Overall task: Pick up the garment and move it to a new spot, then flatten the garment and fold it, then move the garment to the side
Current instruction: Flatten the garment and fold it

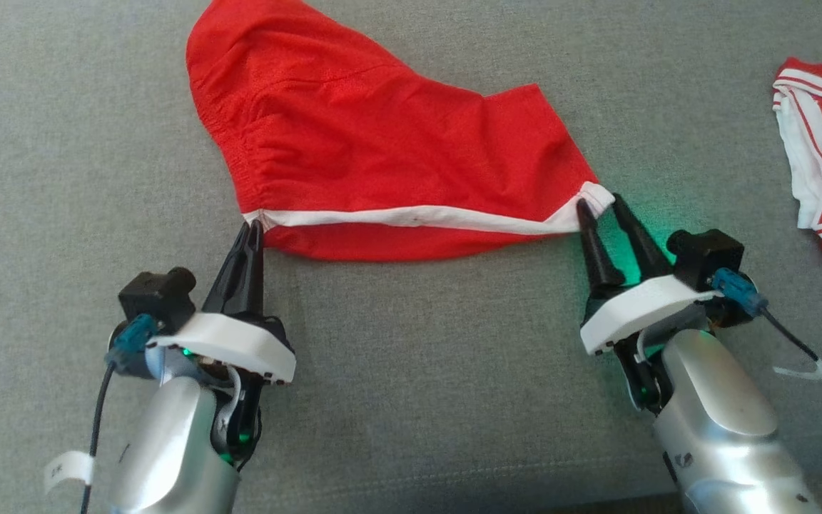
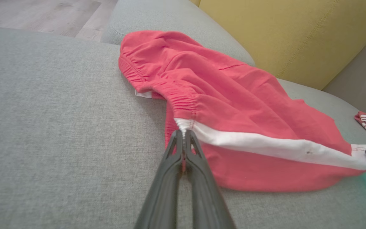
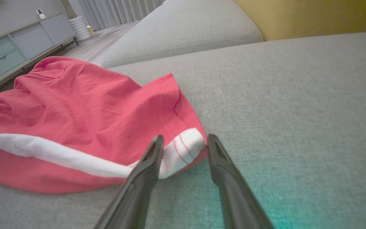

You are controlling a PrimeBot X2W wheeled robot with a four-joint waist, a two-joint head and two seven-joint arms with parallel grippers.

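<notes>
Sideboard (image 3: 8, 47) is being seen far left in the right wrist view: drawers shut, one open bay at the frame edge, contents too small to tell.

Garment (image 1: 382, 143): red shorts with a white side stripe (image 1: 418, 215), being supported flat-ish on the grey sofa seat (image 1: 61, 178), upper middle of the head view. Gathered elastic waistband is lying at the left end, leg hem at the right end. The stripe is running left to right along the near side, with a narrow band of red showing nearer than it. Cloth is being left rumpled, with creases fanning out from the waistband and a hump at the far-left end.

Left gripper (image 1: 254, 225): fingers are being pressed fully together, with the waistband end of the stripe being pinched at the tips.

Right gripper (image 1: 600, 201): fingers are being held apart, nothing clamped. The white hem corner (image 3: 184, 149) is lying between the tips, with the right-hand finger touching or just beside its edge. A green glow is being cast on the seat next to it.

A second red-and-white garment (image 1: 821, 157) is lying well apart, at the far right edge. A yellow back cushion (image 2: 281, 31) is being seen beyond the seat.
</notes>
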